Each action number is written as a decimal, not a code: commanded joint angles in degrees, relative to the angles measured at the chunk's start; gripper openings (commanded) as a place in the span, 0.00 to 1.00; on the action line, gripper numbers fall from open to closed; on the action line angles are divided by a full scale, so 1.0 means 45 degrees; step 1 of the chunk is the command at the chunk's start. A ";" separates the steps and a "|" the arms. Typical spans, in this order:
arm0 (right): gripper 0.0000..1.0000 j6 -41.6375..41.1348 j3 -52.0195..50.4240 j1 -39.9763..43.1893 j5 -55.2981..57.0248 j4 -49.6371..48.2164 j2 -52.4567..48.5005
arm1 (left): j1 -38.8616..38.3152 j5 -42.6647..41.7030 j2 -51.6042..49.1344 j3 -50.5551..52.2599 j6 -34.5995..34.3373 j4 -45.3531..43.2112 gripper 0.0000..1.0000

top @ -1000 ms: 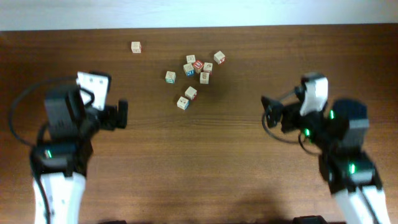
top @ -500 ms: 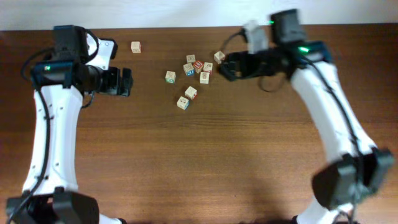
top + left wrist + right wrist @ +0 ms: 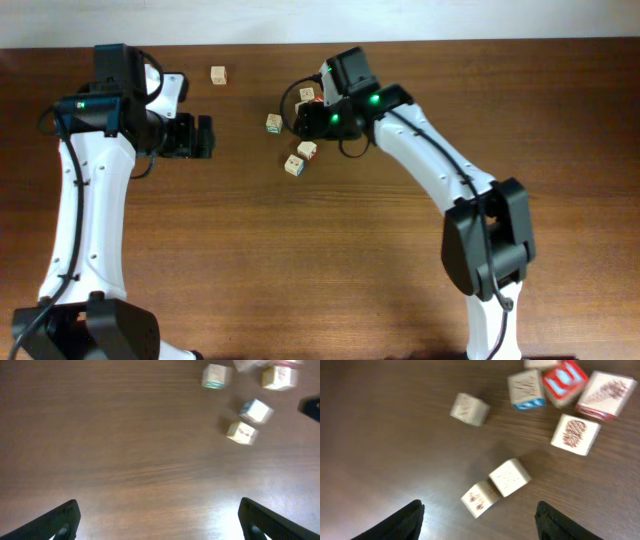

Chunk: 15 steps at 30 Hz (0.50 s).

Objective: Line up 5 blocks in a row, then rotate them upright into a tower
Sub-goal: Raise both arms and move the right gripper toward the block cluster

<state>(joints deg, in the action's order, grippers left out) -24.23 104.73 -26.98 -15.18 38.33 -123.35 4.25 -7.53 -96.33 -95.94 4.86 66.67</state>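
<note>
Light-wood printed blocks lie in a loose cluster at the back middle of the table. In the overhead view one block (image 3: 273, 123) sits to the left, and a touching pair (image 3: 307, 150) (image 3: 293, 165) lies nearer the front. My right gripper (image 3: 303, 120) hovers over the cluster and hides other blocks. In its wrist view the jaws (image 3: 480, 522) stand open, with the pair (image 3: 510, 476) (image 3: 480, 498) just ahead and further blocks (image 3: 575, 434) (image 3: 526, 389) beyond. My left gripper (image 3: 203, 137) stands open to the cluster's left, with nothing between its fingers (image 3: 55, 522).
A cube with a bright red top (image 3: 564, 377) sits in the cluster beside a red-edged one (image 3: 605, 394). A lone pale cube (image 3: 219, 75) lies apart at the back left. The table's back edge (image 3: 320, 44) runs just beyond the blocks.
My right arm has swung from the right side leftward over the cluster and now covers several blocks. My left arm sank toward the back a second ago and has since held.
</note>
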 commanded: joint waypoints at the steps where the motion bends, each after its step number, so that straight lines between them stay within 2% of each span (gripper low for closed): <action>1: 0.71 -0.2288 0.0296 -0.0699 0.2905 -0.0131 -0.0379 | -0.0015 0.4925 -0.0024 -0.0223 -0.5299 0.0447 0.99; 2: 0.70 -0.2521 0.0296 -0.0840 0.3128 -0.0155 -0.0495 | -0.0015 0.5455 -0.0024 -0.0219 -0.6135 0.0529 0.99; 4: 0.67 -0.3147 0.0296 -0.1209 0.3245 -0.0199 -0.0792 | -0.0015 0.5770 -0.0024 -0.0189 -0.6742 0.0418 0.99; 8: 0.61 -0.3721 0.0296 -0.1773 0.3609 -0.0209 -0.1171 | -0.0015 0.5770 -0.0024 -0.0189 -0.6742 0.0325 0.99; 12: 0.59 -0.5076 0.0296 -0.2040 0.3857 -0.0107 -0.1792 | -0.0015 0.5722 -0.0024 -0.0189 -0.6742 0.0340 0.99; 15: 0.60 -0.5071 0.0296 -0.2079 0.3818 -0.0136 -0.2025 | -0.0015 0.5722 -0.0024 -0.0189 -0.6742 0.0340 0.99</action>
<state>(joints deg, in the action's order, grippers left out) -44.23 104.75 -36.12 0.30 37.67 -130.50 4.21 16.97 -96.33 -96.01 -24.12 68.14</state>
